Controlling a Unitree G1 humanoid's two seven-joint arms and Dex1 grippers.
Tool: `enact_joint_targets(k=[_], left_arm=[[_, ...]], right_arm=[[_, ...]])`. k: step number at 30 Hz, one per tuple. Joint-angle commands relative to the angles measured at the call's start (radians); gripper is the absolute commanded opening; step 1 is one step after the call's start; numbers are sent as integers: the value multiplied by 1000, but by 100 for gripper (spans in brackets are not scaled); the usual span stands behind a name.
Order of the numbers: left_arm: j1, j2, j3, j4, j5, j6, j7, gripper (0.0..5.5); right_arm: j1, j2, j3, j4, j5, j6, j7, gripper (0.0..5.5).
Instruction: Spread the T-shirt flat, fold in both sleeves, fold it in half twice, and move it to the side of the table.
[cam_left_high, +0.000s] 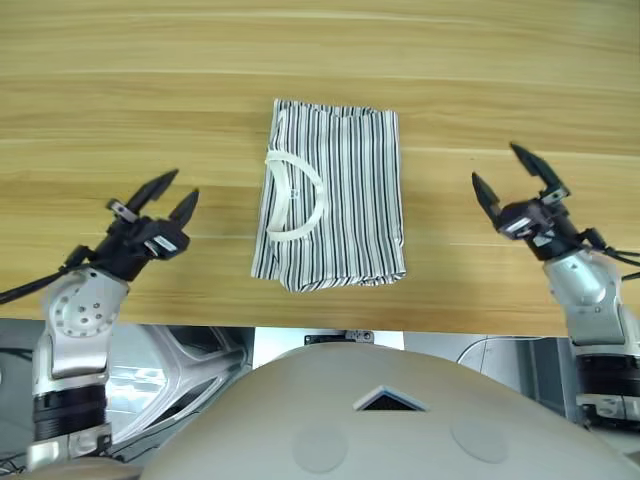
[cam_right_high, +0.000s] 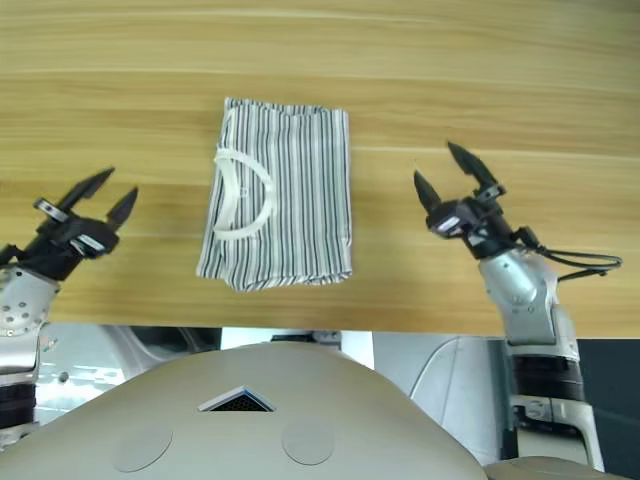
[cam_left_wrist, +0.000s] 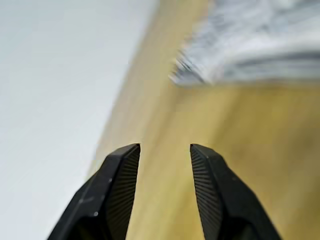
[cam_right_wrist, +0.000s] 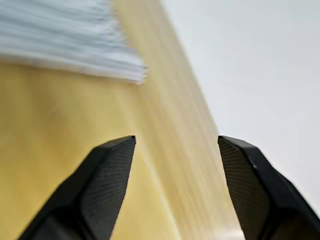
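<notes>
From the head camera, the T-shirt (cam_left_high: 345, 200) lies near the middle of the wooden worktop (cam_left_high: 120, 80) as a compact, upright rectangle of dark and pale stripes. Its white collar (cam_left_high: 296, 196) curves along the 9 o'clock side. Its 6 o'clock edge sits close to the worktop's near edge without reaching it.

The left gripper (cam_left_high: 185, 183) hangs at about 9 o'clock from the shirt and the right gripper (cam_left_high: 494, 162) at about 3 o'clock. Both are well apart from the cloth, and their tips point towards 12 to 1 o'clock and 11 o'clock respectively. Both pairs of jaws stand spread with nothing between them, the right pair somewhat wider than the left.

The wrist cameras add detail from close up. In the left wrist view, the left gripper (cam_left_wrist: 165, 147) shows ribbed inner faces and a clear gap over bare wood, with a blurred corner of the T-shirt (cam_left_wrist: 260, 50) beyond the tips. In the right wrist view, the right gripper (cam_right_wrist: 176, 139) shows finely textured black jaws set wide apart. Another blurred corner of the T-shirt (cam_right_wrist: 65, 40) lies ahead of them, and the worktop's edge runs down to the right-hand tip.

The worktop is light wood with long grain lines running from 9 to 3 o'clock. Beyond its edge, both wrist views show a plain pale surface.
</notes>
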Motion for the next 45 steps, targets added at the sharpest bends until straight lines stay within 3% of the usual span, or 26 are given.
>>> enact_joint_targets(k=[1,9,19,39,45], left_arm=[[73,77,-144,15,135,-72,-25,186],[135,157,-235,-121,60,-123,-66,186],[-86,205,-358,86,3,-140,-102,186],[-243,195,-609,142,-51,-204,-156,186],[-256,203,-606,167,-53,-211,-111,186]], right_arm=[[74,-60,107,-29,-181,-67,-22,304],[210,-155,194,-183,-58,-96,134,304],[140,-156,251,-207,-24,-81,216,304],[26,-127,341,-141,-48,-101,195,304],[6,-149,339,-102,-37,-111,186,304]])
